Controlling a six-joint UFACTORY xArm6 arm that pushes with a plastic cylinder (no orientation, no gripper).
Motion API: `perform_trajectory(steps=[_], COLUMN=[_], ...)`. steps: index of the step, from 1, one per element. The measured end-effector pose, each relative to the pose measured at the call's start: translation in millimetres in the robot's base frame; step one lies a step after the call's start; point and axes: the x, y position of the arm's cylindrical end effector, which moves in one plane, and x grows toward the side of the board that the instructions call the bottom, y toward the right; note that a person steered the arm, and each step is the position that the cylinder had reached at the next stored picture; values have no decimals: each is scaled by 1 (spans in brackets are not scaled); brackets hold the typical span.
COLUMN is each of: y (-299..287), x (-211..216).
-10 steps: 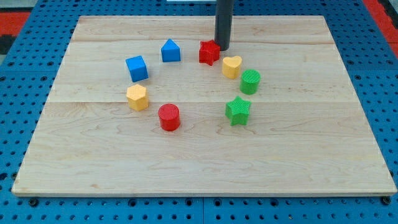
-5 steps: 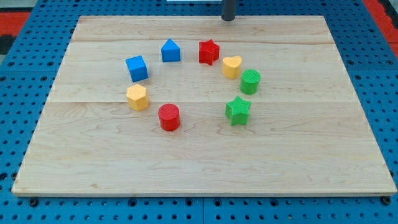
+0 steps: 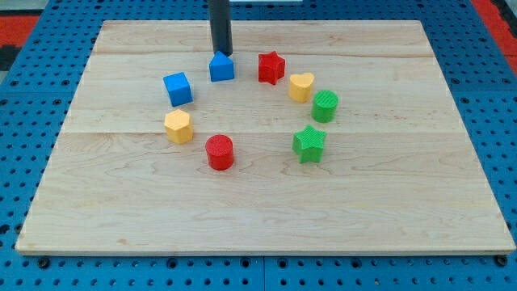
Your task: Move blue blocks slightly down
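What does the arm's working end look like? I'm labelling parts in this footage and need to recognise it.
Only a straight, dark grey to black cylindrical rod shows, entering from the view's top edge. It is plain and smooth, with no visible markings, cables or hand. My tip is its blunt lower end, just above the blue house-shaped block.

Pale wooden board (image 3: 242,210); blue pegboard (image 3: 24,121) beneath

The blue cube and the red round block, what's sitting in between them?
In the camera view, the yellow block sits roughly between the blue cube and the red cylinder, a little toward the view's left of the line joining them.
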Motion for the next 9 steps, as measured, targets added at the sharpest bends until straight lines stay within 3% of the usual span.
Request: perform_trajectory(steps=[2,4,6,8,9], y=[-1,-2,-68,-45,-110], x=[29,31,45,81,81])
